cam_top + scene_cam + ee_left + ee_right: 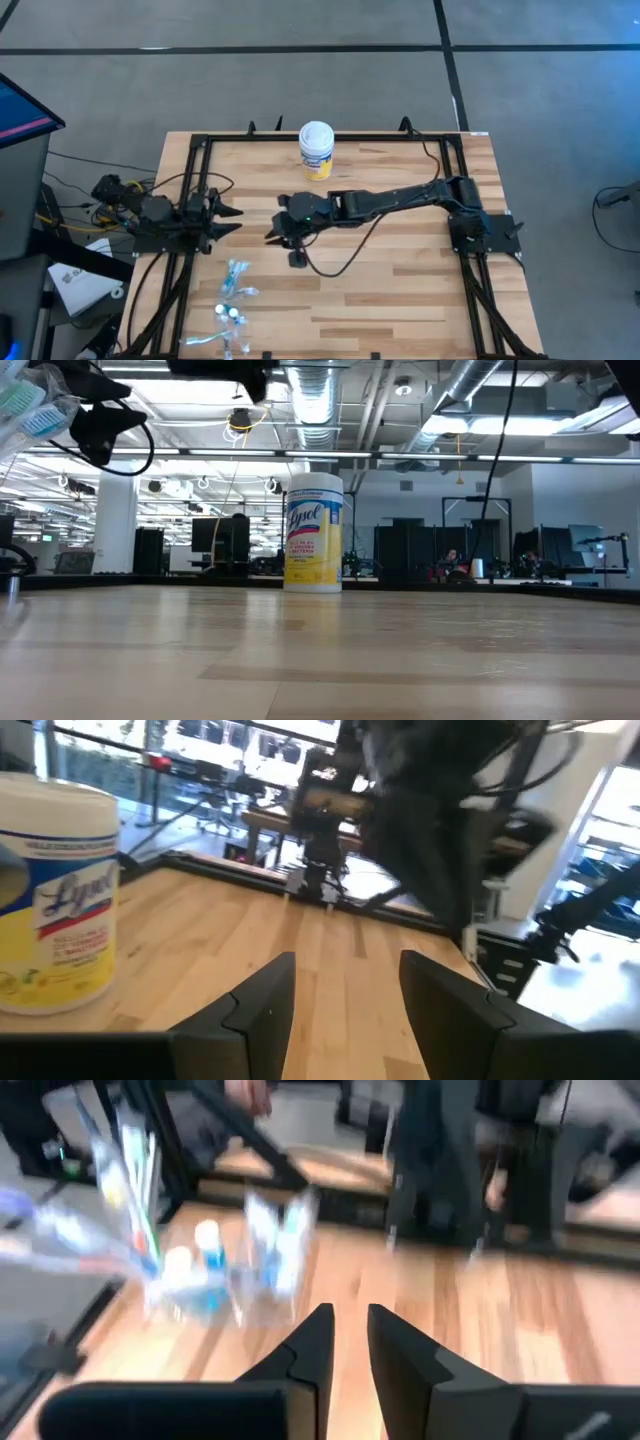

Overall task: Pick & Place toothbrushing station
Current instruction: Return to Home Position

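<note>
The toothbrushing station (233,298) lies flat on the wooden table near its front left corner. It is a loose heap of clear packs with toothbrushes and small teal tubes (200,1275). One blurred pack also fills the low view's top left corner (30,405). My right gripper (272,237) hangs above the table's middle, a little to the far right of the heap and pointing toward it. Its fingers (350,1342) stand a narrow gap apart with nothing between them. My left gripper (228,220) waits open at the table's left edge, its fingers (345,990) level and empty.
A yellow and white wipes canister (316,150) stands upright at the far middle of the table, also seen in the low view (314,532). A black frame rail (330,137) runs round the table. Bare wood lies to the right and front.
</note>
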Robot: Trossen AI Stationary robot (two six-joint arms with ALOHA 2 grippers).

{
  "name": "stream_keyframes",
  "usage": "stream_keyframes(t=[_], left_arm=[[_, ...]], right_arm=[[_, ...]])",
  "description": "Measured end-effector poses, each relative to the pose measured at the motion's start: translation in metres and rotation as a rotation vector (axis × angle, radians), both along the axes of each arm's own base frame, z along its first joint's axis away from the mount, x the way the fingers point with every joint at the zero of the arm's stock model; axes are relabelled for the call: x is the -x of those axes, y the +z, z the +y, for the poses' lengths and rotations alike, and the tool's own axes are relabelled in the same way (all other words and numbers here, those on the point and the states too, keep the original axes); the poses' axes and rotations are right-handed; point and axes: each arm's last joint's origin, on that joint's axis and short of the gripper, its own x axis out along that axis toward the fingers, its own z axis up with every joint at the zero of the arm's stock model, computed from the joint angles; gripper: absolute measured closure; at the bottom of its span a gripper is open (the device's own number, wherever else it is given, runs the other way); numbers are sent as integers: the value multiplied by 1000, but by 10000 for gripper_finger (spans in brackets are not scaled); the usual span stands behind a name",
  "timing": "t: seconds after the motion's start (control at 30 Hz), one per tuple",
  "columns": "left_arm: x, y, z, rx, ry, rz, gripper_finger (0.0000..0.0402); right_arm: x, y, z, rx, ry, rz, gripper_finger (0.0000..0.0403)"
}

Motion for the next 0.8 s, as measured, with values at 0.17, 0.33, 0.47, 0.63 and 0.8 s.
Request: stream_keyframes(t=[0.17,0.33,0.47,0.63,0.8], left_arm=[[-2,-4,2,8,-44,23,225],[-7,-19,4,19,-58,59,225],[-9,-23,6,28,-65,68,225],[-10,-23,8,31,-93,66,225],[-10,-22,8,30,-95,56,225]], right_arm=[[31,-13,-2,-38,-15,-4,354],[76,-28,-3,-103,-32,-104,356],[118,-42,-1,-119,-95,-213,356],[165,-69,-3,-142,-104,-254,356],[206,-96,-10,-168,-138,-339,356]])
